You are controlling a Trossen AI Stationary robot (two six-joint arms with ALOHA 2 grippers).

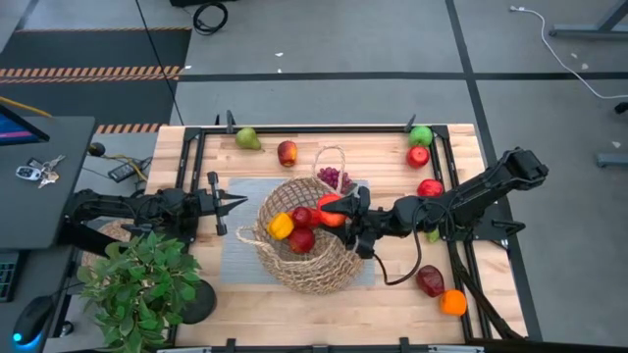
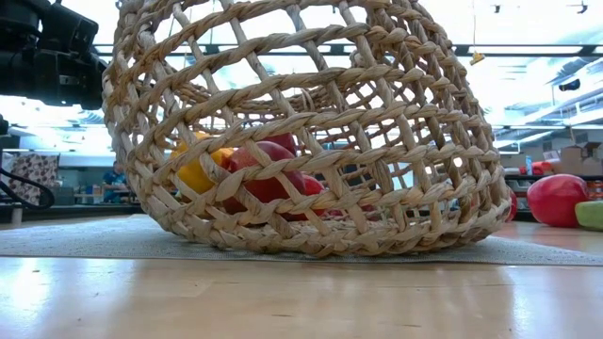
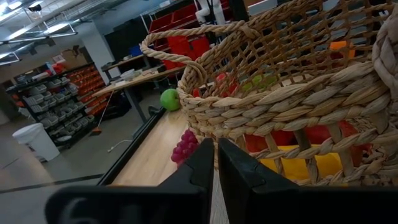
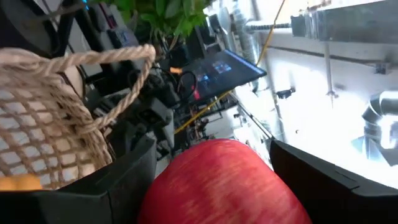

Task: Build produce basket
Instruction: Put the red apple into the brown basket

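The right arm's fingers (image 1: 339,209) grip a red toy apple (image 4: 224,183) just above the right rim of the round tan wicker basket (image 1: 329,270) mid-bench, while the left arm's shut, empty fingers (image 1: 238,203) wait just to its left.

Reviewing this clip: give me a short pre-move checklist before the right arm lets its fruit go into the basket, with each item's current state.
1. Right gripper grips a red fruit: ok, it sits between the fingers.
2. Fruit over the basket opening: ok, at its right rim in the high view.
3. Basket stands upright: ok, its opening faces up in the high view.
4. Room inside: ok, only a yellow pepper and red pieces.
5. Left gripper clear of the drop: ok, shut, left of the basket.
6. Purple grapes out of the way: ok, behind the basket.
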